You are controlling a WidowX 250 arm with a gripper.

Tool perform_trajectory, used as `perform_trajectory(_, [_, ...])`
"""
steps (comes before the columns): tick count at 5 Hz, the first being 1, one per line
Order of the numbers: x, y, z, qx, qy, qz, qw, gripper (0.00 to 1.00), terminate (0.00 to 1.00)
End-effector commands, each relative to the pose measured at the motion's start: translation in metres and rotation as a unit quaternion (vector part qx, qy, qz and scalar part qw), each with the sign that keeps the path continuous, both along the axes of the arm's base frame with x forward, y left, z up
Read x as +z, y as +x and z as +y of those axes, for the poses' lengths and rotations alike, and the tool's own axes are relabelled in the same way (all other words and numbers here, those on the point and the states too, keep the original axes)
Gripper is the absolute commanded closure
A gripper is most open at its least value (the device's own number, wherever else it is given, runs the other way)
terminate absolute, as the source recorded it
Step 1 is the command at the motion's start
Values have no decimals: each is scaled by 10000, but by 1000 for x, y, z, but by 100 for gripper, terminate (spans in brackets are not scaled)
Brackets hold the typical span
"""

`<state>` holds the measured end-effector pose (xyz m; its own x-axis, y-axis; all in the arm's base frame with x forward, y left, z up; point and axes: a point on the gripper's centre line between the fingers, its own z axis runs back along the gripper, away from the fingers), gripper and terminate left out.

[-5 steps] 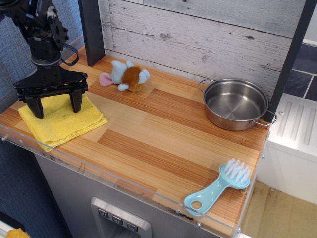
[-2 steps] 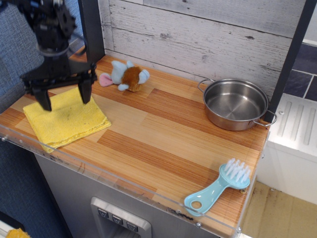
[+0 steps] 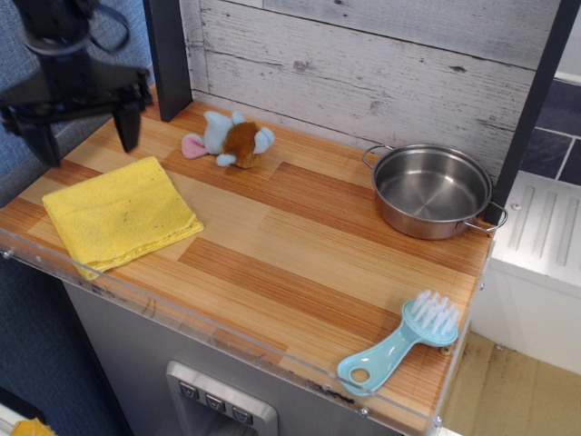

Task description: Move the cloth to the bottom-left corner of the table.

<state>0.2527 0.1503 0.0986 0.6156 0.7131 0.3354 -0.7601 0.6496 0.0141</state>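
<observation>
The cloth [image 3: 120, 214] is a folded bright-yellow square with small dark specks. It lies flat at the near left corner of the wooden table [image 3: 300, 245], close to the clear front edge. My gripper [image 3: 83, 142] is black, open and empty. It hangs in the air above and behind the cloth, at the upper left of the view, apart from it. Its two fingertips point down, one on each side.
A small plush toy [image 3: 231, 139] lies at the back near the wall. A steel pan [image 3: 432, 190] stands at the back right. A light-blue brush [image 3: 401, 341] lies at the near right corner. A dark post [image 3: 169, 56] stands at the back left.
My gripper has risen from around the cloth and moved up and back to the left. The cloth stays flat at the near left corner, fully uncovered now.
</observation>
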Motion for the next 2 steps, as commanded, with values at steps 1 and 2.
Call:
perform_trajectory(1, [10,-6,0,26,95,-141,9999,0,0])
perform_trajectory(2, [10,-6,0,26,95,-141,9999,0,100])
